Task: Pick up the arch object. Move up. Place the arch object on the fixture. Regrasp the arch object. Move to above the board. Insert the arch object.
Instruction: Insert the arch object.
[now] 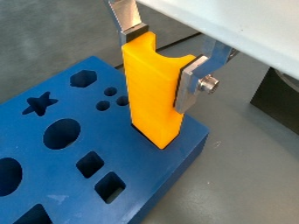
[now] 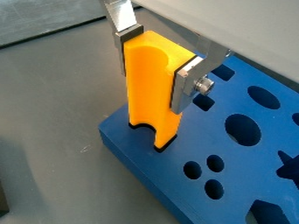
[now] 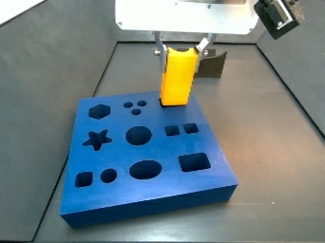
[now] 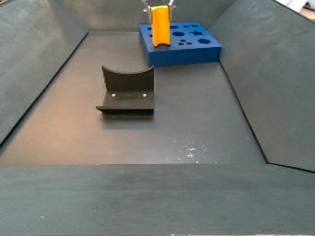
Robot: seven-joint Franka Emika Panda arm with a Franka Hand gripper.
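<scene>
right now the gripper (image 1: pixel 160 59) is up over the far edge of the board (image 1: pixel 70 166), and its two silver fingers (image 1: pixel 194 83) are squeezed tight on the arch object (image 1: pixel 155 87). so the yellow piece is held in the air, standing straight up and down, with its top end pinched between the plates.

in both wrist views the low end of the arch object (image 2: pixel 153 87) reaches down to the top of the board (image 2: pixel 222 171), close to one edge. in a wrist view the little notch shows at its bottom end. i cannot tell if the piece is already a bit inside a hole or only touching the top.

in a side view the arch object (image 3: pixel 178 74) hangs at the back side of the blue board (image 3: pixel 146 176), near the small round holes. the gripper (image 3: pixel 181 43) is just above it.

in a side view the fixture (image 4: pixel 125 89) stands alone on the grey floor, well apart from the board (image 4: pixel 185 48) and the arch object (image 4: pixel 159 24). the fixture (image 3: pixel 211 63) also peeks out behind the yellow piece.
</scene>
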